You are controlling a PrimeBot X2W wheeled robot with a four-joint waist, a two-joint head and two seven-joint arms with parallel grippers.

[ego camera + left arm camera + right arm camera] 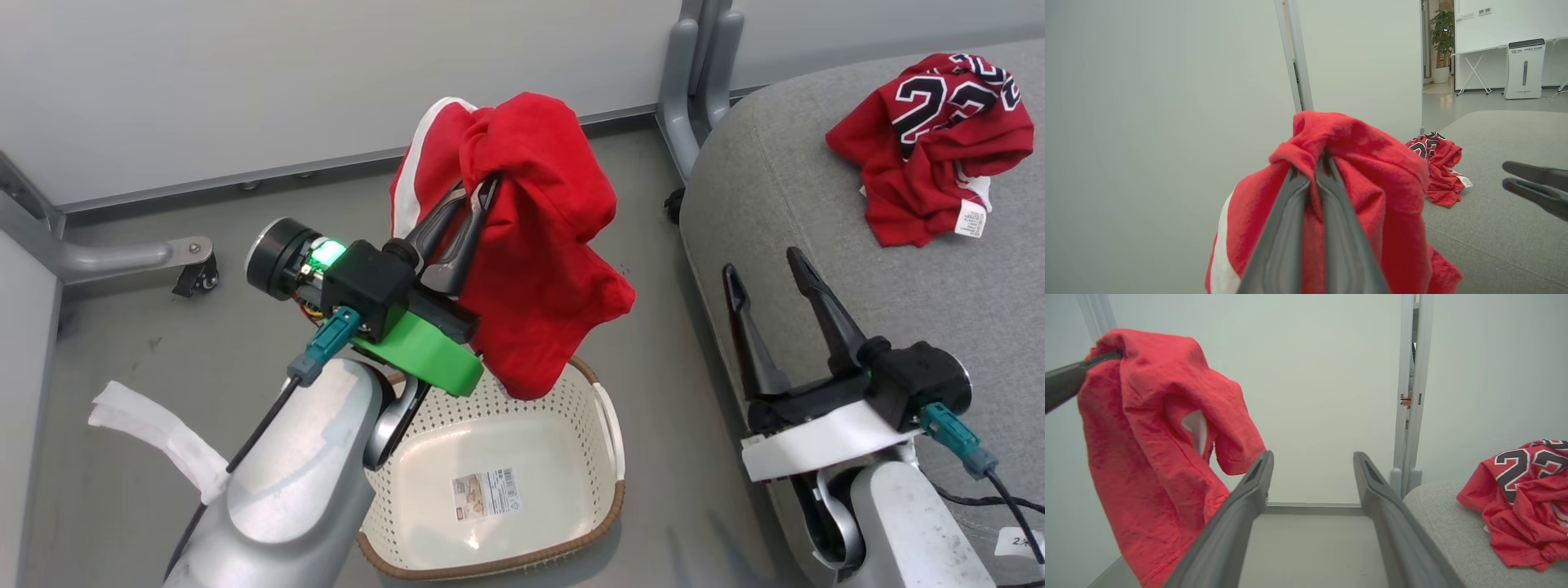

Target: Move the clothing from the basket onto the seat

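Clothing (539,269) hangs bunched just above the basket (424,482), my left gripper (478,186) clamped tight on it. Right of the basket, the numbered jersey (931,147) lies on the seat (784,212); my right gripper (761,263) hovers there, fingers spread, empty.

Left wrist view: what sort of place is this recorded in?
Probably a partitioned test corner in an office or lab, not a home: plain pale partition panels on metal posts, and beyond them a folding table, a white freestanding unit and a potted plant.
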